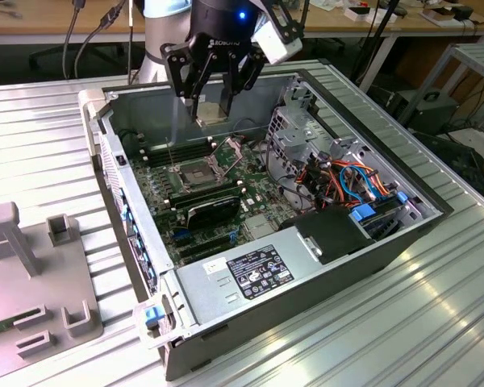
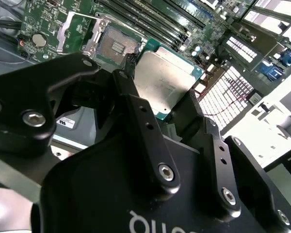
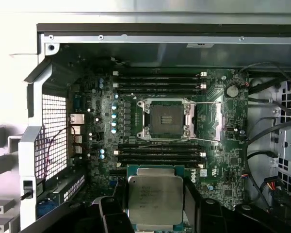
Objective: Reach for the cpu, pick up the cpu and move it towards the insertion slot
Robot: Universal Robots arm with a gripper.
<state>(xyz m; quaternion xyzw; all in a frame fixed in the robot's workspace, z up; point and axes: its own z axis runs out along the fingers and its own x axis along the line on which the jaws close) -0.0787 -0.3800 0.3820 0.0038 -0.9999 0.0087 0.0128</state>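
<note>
The open computer case (image 1: 266,266) lies on the ribbed table (image 1: 436,322), its green motherboard (image 3: 102,121) below the claw; the insertion slot (image 3: 166,119) sits open there, dark centre bare, below and a little ahead of the claw. The claw (image 1: 213,106) hangs above the board, pinching the cpu (image 3: 155,199) by its edges; so the pickup looks done, and the chip is not yet over the socket.

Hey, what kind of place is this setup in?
Probably a robotics lab or electronics workbench: an opened computer case lies on a ribbed metal table, the gripper holds the cpu over its motherboard, and cluttered wooden desks stand behind.
</note>
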